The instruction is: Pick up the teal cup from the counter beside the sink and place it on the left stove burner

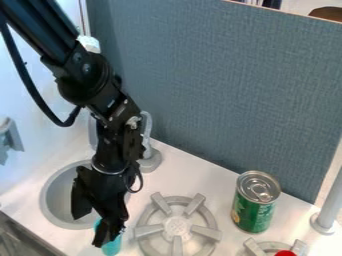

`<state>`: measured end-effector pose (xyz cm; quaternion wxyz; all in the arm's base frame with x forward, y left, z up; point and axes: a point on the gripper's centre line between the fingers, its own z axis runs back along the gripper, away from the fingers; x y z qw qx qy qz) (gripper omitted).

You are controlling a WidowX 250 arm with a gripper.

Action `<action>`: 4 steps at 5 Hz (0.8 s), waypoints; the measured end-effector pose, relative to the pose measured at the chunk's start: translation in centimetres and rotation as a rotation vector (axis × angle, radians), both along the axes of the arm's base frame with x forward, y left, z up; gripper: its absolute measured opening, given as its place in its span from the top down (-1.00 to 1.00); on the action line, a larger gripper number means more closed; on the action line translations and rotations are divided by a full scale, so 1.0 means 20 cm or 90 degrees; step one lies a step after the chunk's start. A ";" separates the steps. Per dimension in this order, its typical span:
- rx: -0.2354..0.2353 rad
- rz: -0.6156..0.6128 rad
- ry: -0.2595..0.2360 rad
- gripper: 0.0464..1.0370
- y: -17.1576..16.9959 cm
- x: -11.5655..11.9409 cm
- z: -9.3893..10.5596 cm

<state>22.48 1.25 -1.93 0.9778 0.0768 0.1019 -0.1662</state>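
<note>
- The black claw [89,231] is open, fingers apart, near the round gray sink [56,200].
- A teal thing [113,245] is just behind one finger — its long side seems to run up and down the view.
- A shiny green metal can [252,207] stands upright, past the gray spoked burner [177,227] — well apart from the claw.

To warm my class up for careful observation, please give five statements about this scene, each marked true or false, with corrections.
1. The green can stands upright. True.
2. The pincer is right beside the green can. False: it is by the turquoise object.
3. The large grey burner lies between the pincer and the green can. True.
4. The green can is inside the sink. False: it stands on the white counter.
5. The panel behind the counter is bright yellow. False: it is blue-grey.
</note>
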 end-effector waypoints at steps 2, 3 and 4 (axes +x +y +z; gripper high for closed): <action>-0.002 0.013 -0.031 -0.93 -0.01 0.06 -0.06; -0.007 0.026 -0.049 -0.93 -0.01 0.06 -0.13; -0.017 0.035 -0.056 -0.93 -0.03 0.06 -0.15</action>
